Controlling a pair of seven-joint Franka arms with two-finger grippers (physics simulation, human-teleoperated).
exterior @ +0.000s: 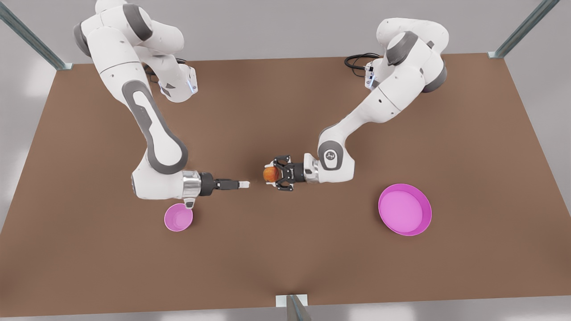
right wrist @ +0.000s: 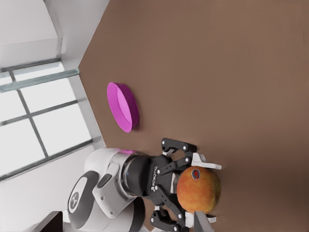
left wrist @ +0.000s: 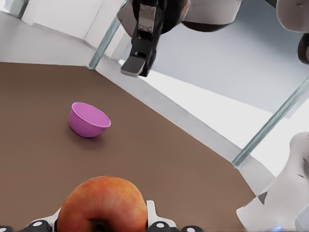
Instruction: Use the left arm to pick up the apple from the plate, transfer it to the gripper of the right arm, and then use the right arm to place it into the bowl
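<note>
The red-orange apple point(exterior: 269, 174) point(left wrist: 104, 205) point(right wrist: 199, 189) hangs above the middle of the brown table, and my left gripper point(exterior: 271, 174) point(left wrist: 104, 218) point(right wrist: 208, 192) is shut on it, its arm reaching in from the front view's right. My right gripper point(exterior: 244, 183) point(left wrist: 133, 67) points at the apple from the front view's left, a short gap away and not touching it. The small deep pink bowl point(exterior: 178, 217) point(left wrist: 88, 121) stands just below the right arm's wrist. The wide shallow pink plate point(exterior: 404, 209) point(right wrist: 123, 107) lies bare at the front view's right.
Metal frame posts point(exterior: 522, 29) stand at the table's corners, and another post point(exterior: 294, 307) stands at the middle of the near edge. A black cable point(exterior: 357, 60) lies by the left arm's base. Bare brown table point(exterior: 285, 249) stretches between bowl and plate.
</note>
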